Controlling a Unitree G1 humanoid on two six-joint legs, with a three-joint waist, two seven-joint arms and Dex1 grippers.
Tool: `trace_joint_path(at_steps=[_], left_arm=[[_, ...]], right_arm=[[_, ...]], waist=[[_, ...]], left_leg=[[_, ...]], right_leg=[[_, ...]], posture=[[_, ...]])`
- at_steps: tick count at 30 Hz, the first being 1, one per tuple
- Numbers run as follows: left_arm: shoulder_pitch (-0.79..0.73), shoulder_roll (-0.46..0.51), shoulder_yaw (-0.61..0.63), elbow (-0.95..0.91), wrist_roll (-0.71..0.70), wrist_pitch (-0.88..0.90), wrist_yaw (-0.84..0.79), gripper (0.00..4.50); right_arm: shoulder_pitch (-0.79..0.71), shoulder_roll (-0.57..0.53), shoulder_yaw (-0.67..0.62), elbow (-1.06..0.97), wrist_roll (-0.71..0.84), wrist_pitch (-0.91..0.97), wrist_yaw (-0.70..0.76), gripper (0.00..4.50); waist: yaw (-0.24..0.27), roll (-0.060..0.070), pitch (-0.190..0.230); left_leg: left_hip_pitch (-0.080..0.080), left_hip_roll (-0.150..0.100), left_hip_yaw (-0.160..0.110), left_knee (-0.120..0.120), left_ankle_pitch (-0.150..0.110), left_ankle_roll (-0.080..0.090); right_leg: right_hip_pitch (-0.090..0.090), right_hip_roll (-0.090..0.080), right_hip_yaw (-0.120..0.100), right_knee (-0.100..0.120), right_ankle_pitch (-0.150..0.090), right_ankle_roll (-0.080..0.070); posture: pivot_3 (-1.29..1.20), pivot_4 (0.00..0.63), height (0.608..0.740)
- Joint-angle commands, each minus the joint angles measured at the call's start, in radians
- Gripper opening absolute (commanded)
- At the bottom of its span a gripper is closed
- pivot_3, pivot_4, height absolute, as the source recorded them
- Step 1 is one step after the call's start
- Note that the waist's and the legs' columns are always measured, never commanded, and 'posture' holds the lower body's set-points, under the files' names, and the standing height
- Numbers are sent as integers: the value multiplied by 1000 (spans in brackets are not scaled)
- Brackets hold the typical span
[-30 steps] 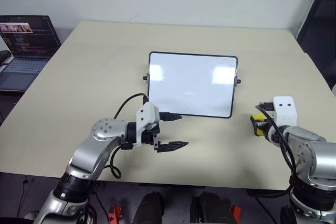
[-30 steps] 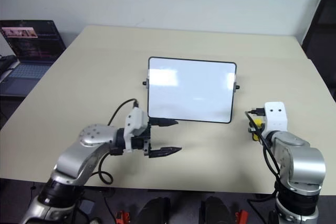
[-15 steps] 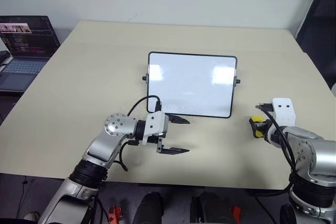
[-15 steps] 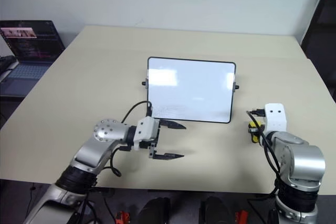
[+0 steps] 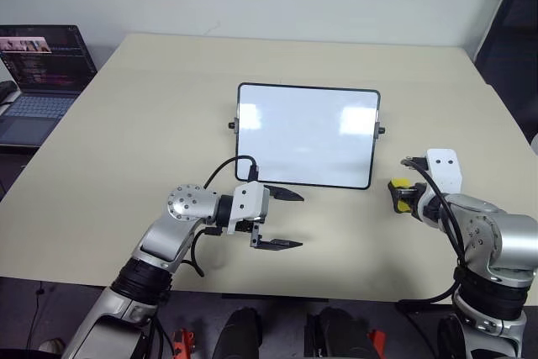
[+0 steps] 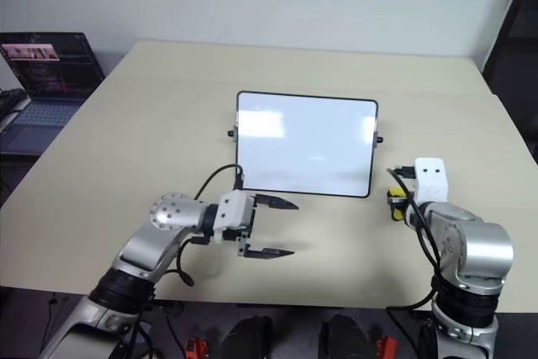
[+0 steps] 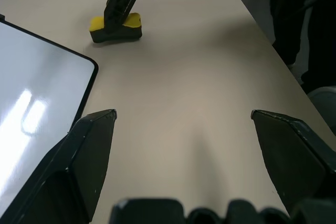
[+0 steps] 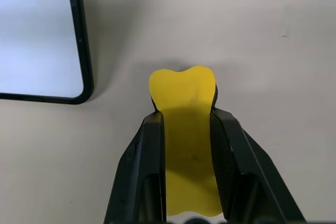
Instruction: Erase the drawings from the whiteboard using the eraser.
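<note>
The whiteboard point(image 5: 307, 134) stands tilted in the middle of the table, black-framed. The drawings are out of view: its face looks plain white with bright reflections. My right gripper point(image 5: 400, 197) is shut on the yellow eraser point(image 8: 184, 85), which rests on the table just off the board's near right corner point(image 8: 79, 90). In the left wrist view the eraser point(image 7: 115, 27) sits under the right gripper point(image 7: 116, 18). My left gripper point(image 5: 300, 219) is open and holds nothing. It points right, just in front of the board's near edge.
An open laptop point(image 5: 42, 73) stands beyond the table's left side. A dark panel point(image 5: 513, 31) is at the far right. The tan table point(image 5: 151, 107) has bare surface all around the board, and its near edge runs close under my arms.
My left forearm swung inward and its gripper rolled a little, then held still. The right gripper, still shut on the eraser, edged slightly left toward the board's corner.
</note>
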Motion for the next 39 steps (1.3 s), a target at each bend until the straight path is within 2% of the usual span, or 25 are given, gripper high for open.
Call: trace_joint_path(at_steps=[1, 4, 8, 10, 16, 32, 37, 39], left_arm=[[-6, -2, 11, -21, 0, -18, 6, 4500], [-6, -1, 12, -24, -2, -11, 7, 4500], [-3, 0, 13, -31, -4, -5, 12, 4500], [-2, 1, 14, -37, -6, -1, 14, 4500], [-1, 1, 15, -49, -14, 11, 20, 4500], [-9, -5, 31, -85, -32, 46, 44, 4500], [-22, -11, 93, -146, -65, 144, 145, 4500], [-21, -15, 142, -199, -81, 226, 232, 4500]], right_arm=[[-14, -11, -10, -2, 16, 8, -5, 1193], [-25, -20, -10, 12, 21, 8, -6, 1933], [-36, -21, -12, 24, 27, 8, -6, 2011], [-38, -20, -12, 24, 30, 8, -10, 2393], [-52, -14, -20, 26, 39, 8, -23, 4475], [-100, 0, -42, -2, 38, 8, -69, 4475], [-152, -9, -48, -53, 38, 8, -94, 4475], [-175, -10, -58, -82, 21, 8, -109, 4475]], waist=[[0, 0, 0], [0, 0, 0], [0, 0, 0], [0, 0, 0], [0, 0, 0], [0, 0, 0], [0, 0, 0], [0, 0, 0]], left_leg=[[0, 0, 0, 0, 0, 0], [0, 0, 0, 0, 0, 0], [0, 0, 0, 0, 0, 0], [0, 0, 0, 0, 0, 0], [0, 0, 0, 0, 0, 0], [0, 0, 0, 1, 0, 0], [0, 0, 0, 1, 0, 0], [0, 0, 0, 1, 0, 0]], right_leg=[[0, 0, 0, 0, 0, 0], [0, 0, 0, 0, 0, 0], [0, 0, 0, 0, 0, 0], [0, 0, 0, 0, 0, 0], [0, 0, 0, 1, 0, 0], [0, 0, 0, 1, 0, 0], [0, 0, 0, 2, 0, 0], [0, 0, 0, 2, 0, 0]], posture=[[0, 150, 740], [0, 150, 740], [0, 150, 740], [0, 150, 740], [0, 150, 740], [0, 150, 740], [0, 150, 740], [0, 150, 740]])
